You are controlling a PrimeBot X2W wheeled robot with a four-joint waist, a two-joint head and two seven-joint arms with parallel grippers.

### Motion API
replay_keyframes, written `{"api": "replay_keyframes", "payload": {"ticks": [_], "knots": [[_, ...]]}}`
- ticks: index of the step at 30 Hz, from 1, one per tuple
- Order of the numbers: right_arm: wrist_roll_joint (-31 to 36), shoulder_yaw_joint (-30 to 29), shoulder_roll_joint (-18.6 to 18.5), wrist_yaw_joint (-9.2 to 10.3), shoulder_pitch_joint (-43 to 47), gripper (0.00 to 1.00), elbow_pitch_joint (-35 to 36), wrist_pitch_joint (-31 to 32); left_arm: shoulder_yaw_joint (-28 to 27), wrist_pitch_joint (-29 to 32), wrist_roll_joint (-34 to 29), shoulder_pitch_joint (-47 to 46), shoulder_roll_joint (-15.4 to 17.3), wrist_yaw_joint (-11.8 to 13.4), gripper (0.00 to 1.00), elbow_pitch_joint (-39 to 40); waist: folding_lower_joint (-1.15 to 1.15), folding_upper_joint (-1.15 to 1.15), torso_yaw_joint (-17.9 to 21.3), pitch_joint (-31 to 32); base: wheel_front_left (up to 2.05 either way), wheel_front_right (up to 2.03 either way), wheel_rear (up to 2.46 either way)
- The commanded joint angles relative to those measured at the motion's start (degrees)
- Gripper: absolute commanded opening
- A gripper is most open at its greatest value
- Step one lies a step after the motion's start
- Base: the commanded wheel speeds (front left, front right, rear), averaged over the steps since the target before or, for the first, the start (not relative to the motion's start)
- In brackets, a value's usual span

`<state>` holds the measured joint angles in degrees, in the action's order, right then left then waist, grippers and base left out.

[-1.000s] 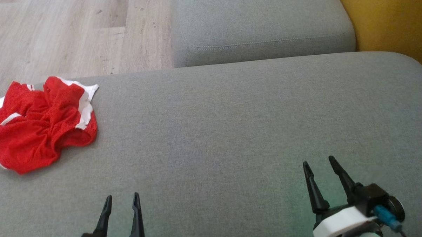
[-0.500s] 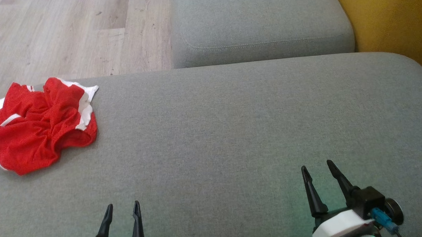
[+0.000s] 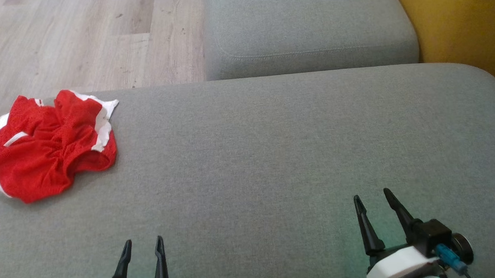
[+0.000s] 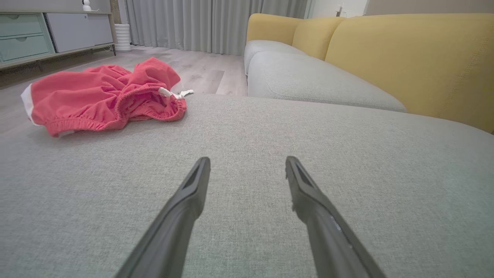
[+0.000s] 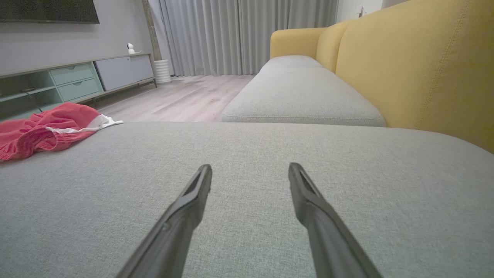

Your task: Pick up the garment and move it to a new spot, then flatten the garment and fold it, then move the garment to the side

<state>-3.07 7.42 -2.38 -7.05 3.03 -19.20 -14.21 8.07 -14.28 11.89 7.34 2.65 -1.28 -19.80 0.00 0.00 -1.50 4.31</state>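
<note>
The red mesh shorts [image 3: 50,146] lay crumpled in a heap at the far left end of the wide grey sofa seat [image 3: 272,154], close to its edge beside the wooden floor [image 3: 83,37]. White trim showed along their hems, and in the left wrist view the shorts [image 4: 100,94] showed a gathered elastic waistband facing the camera.

The left pincer [image 3: 142,241] hovered low over the near part of the seat, well apart from the shorts, its two dark fingers spread wide with nothing between them. Its own camera showed the same open gap [image 4: 247,160] over bare grey fabric. The right pincer [image 3: 371,194] hung farther right, also wide and empty, over the seat [image 5: 250,166]. From there the shorts [image 5: 42,131] lay far off to the left.

A second grey cushion [image 3: 309,25] adjoined the seat's far side, next to the yellow backrest [image 3: 453,20].
</note>
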Motion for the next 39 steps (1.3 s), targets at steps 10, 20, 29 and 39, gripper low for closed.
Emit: {"api": "replay_keyframes", "payload": {"ticks": [10,20,29,39], "knots": [[-1.20,1.08,-0.50,-0.44,-1.31,1.00,2.11,-0.79,-1.07,-0.72,0.03,-2.97,1.08,0.31,1.00,2.15,0.00,0.00,-5.56,-0.24,0.00,0.00,0.00],[-2.02,1.78,-0.50,-0.44,-1.85,1.00,2.57,-0.79,-1.81,-0.72,0.16,-2.89,1.94,0.81,1.00,3.83,0.00,0.00,-14.81,-0.65,0.00,0.00,0.00],[-2.65,2.69,-0.50,-0.44,-2.46,1.00,2.37,-0.79,-2.12,-0.72,0.61,-2.77,2.73,1.01,1.00,4.17,0.00,0.00,-19.98,-0.73,0.00,0.00,0.00],[-2.26,1.92,-0.50,-0.44,-2.48,1.00,3.58,-0.79,-2.67,-0.72,1.34,-2.97,2.94,1.15,1.00,6.35,0.00,0.00,-19.78,-1.49,0.00,0.00,0.00]]}}
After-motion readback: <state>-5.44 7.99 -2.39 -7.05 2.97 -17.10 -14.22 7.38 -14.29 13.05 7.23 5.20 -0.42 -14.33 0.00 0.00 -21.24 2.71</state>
